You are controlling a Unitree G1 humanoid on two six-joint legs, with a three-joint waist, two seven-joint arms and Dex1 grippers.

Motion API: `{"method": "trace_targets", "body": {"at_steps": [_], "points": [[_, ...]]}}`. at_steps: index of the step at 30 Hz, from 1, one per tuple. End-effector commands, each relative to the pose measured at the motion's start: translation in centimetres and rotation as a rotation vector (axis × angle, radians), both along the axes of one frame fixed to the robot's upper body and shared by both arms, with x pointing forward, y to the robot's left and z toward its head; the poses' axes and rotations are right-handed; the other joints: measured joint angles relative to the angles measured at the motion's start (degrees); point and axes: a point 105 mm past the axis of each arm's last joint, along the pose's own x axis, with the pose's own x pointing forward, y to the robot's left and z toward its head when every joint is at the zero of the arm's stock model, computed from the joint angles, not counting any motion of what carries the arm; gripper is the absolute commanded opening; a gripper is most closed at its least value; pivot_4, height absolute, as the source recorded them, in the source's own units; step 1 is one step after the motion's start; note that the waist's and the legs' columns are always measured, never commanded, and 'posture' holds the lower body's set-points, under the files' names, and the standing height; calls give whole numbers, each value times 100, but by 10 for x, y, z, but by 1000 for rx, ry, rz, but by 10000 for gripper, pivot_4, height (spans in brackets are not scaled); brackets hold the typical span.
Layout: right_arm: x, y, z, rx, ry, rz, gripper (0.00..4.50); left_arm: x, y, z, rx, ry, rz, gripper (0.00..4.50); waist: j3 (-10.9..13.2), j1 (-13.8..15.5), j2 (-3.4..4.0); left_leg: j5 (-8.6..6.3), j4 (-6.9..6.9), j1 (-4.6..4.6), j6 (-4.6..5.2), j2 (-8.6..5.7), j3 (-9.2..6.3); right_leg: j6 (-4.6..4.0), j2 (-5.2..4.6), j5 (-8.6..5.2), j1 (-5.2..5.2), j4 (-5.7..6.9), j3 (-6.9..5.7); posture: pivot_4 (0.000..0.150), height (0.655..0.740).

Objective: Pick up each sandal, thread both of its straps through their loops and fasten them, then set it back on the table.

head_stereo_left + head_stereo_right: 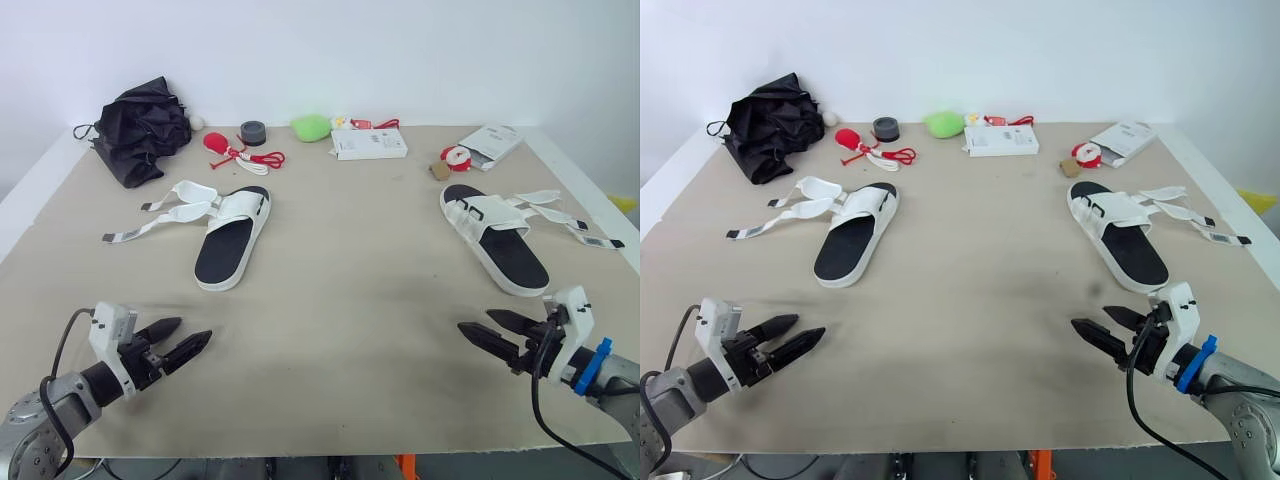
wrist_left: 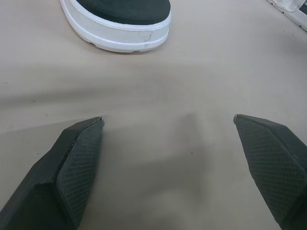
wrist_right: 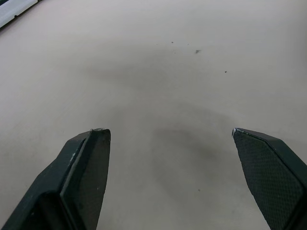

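— Beige table, near edge first: what's there?
— Left gripper (image 1: pixel 193 330) and right gripper (image 1: pixel 476 320), at the near corners, fingers spread, holding nothing.
— Sandals?
— Mid-table. Left sandal (image 1: pixel 232 240) and right sandal (image 1: pixel 495 238), well apart, straps loose, splayed toward the side edges.
— Far edge?
— Black fabric bundle (image 1: pixel 140 128), white box (image 1: pixel 368 144).

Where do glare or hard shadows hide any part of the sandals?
Nowhere. Left eye view: soft, even light; the left sandal and right sandal cast only faint shadows on the table, no glare. Left wrist view: the left sandal's heel evenly lit.
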Motion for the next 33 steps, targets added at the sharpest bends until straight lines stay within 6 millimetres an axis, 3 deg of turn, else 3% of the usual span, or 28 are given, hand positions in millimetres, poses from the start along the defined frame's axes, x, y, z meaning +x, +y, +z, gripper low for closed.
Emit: {"method": "trace_targets", "body": {"at_steps": [1,12,17,24,29,33], "points": [[3,2,8,-15,-29,20,43809,2,-6,9,7,-26,-25,45000,0,0,0,0,0,0,0,0,0,0,0,0,0,0,0,1500,7400],[0,4,10,-12,-22,24,43809,-2,-38,22,-82,-24,-287,45000,0,0,1,-2,0,0,1,0,2,13,3,7,1,0,1,1500,7400],[7,5,19,-14,-51,2,43809,8,-61,41,-55,-158,-409,45000,-1,6,0,-2,3,1,1,0,1,9,3,6,2,1,1,1500,7400],[58,-1,44,-102,-192,-159,43809,17,-108,79,-57,-366,-618,45000,1,-11,-4,3,7,19,7,0,44,11,14,28,3,1,44,1500,7400],[94,-8,50,-145,-245,-258,43809,41,-133,99,-63,-535,-607,45000,0,-4,-4,5,6,19,12,-8,51,38,30,48,3,1,54,1500,7400],[114,-15,50,-152,-261,-295,43809,54,-149,101,-59,-579,-601,45000,0,-7,-4,-3,6,13,26,-15,62,37,28,49,-1,-1,66,1500,7400]]}}
